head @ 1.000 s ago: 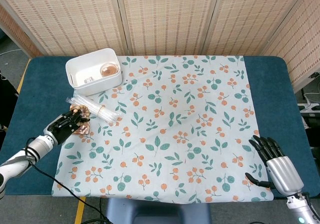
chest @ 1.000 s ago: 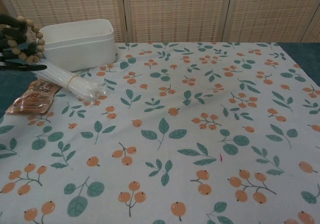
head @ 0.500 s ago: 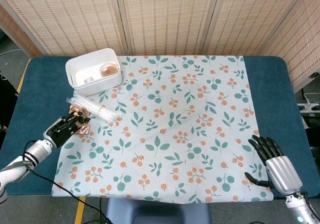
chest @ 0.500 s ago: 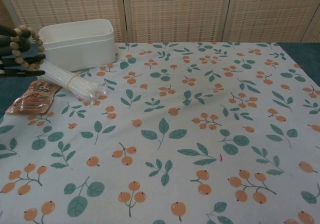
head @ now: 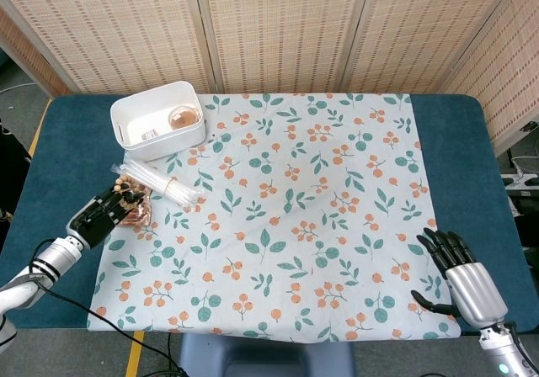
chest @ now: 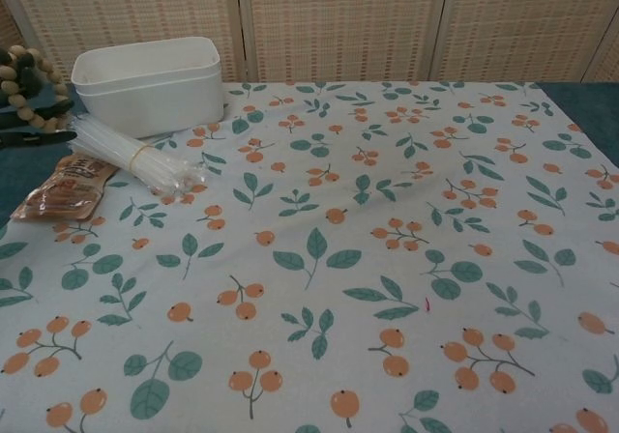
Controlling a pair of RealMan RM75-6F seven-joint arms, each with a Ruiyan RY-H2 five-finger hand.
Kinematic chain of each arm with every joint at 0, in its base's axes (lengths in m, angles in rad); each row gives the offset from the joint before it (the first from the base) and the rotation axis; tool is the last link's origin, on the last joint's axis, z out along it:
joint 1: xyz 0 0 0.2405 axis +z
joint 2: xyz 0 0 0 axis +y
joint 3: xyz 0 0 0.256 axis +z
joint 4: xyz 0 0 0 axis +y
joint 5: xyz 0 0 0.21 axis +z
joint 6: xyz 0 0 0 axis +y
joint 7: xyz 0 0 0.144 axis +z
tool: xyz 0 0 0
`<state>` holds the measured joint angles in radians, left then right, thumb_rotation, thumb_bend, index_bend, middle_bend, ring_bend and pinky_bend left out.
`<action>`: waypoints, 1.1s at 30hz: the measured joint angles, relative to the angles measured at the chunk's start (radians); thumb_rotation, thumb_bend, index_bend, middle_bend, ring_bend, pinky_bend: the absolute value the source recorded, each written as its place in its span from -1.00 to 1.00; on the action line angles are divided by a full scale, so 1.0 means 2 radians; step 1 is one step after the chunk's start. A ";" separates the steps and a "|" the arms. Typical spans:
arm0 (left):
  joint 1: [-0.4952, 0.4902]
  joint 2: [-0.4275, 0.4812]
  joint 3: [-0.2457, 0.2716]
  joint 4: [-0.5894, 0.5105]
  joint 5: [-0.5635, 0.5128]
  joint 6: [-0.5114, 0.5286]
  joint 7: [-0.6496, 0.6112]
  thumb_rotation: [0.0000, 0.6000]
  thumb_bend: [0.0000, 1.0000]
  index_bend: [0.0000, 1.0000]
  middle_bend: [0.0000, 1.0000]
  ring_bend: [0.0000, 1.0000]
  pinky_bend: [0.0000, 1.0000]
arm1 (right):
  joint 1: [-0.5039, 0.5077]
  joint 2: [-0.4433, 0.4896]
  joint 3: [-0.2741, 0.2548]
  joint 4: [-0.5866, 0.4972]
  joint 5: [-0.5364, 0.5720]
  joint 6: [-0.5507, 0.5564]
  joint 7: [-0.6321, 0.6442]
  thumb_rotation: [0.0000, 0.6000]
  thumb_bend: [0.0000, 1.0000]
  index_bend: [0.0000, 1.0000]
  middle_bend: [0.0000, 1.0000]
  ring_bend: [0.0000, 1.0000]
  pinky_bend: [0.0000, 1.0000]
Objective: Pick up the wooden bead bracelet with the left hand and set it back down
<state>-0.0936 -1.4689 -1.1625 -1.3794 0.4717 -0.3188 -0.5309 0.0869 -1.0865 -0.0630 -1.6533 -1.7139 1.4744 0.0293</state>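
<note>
My left hand (head: 99, 215) grips the wooden bead bracelet (chest: 21, 87), its loop hanging upright at the floral cloth's (head: 286, 217) left edge, above the brown snack packet (chest: 66, 187). Open cloth lies to the right. The chest view crops the hand. My right hand (head: 459, 272) rests spread, holding nothing, at the near right corner.

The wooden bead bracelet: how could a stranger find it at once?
Start at the white bin at the floral cloth's far left corner. Nearer the robot lies a bundle of clear straws; just left, the left hand holds the wooden bead bracelet, the only string of round tan beads.
</note>
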 measured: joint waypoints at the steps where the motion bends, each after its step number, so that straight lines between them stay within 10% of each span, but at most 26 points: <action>1: 0.000 0.000 0.001 0.001 0.000 0.001 0.001 1.00 -0.11 0.18 0.23 -0.51 -0.91 | 0.000 0.000 0.000 0.000 0.000 0.000 0.000 0.37 -0.60 -1.00 -1.00 -1.00 -1.00; 11: -0.003 0.004 0.016 -0.005 0.002 0.030 0.010 0.81 -0.14 0.22 0.27 -0.48 -0.91 | 0.000 0.002 0.000 -0.001 0.000 0.000 0.001 0.37 -0.60 -1.00 -1.00 -1.00 -1.00; 19: 0.000 0.007 0.018 -0.008 0.001 0.026 0.016 -0.13 -0.15 0.20 0.26 -0.47 -0.92 | 0.000 0.002 -0.001 -0.002 -0.001 0.000 0.001 0.36 -0.60 -1.00 -1.00 -1.00 -1.00; 33: 0.003 0.003 0.017 -0.011 0.006 0.013 0.042 -0.09 0.11 0.15 0.26 -0.47 -0.92 | 0.000 0.002 -0.001 -0.001 -0.001 0.002 0.002 0.37 -0.60 -1.00 -1.00 -1.00 -1.00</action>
<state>-0.0870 -1.4631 -1.1284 -1.4023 0.4847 -0.2919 -0.4462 0.0859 -1.0816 -0.0653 -1.6561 -1.7166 1.4777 0.0338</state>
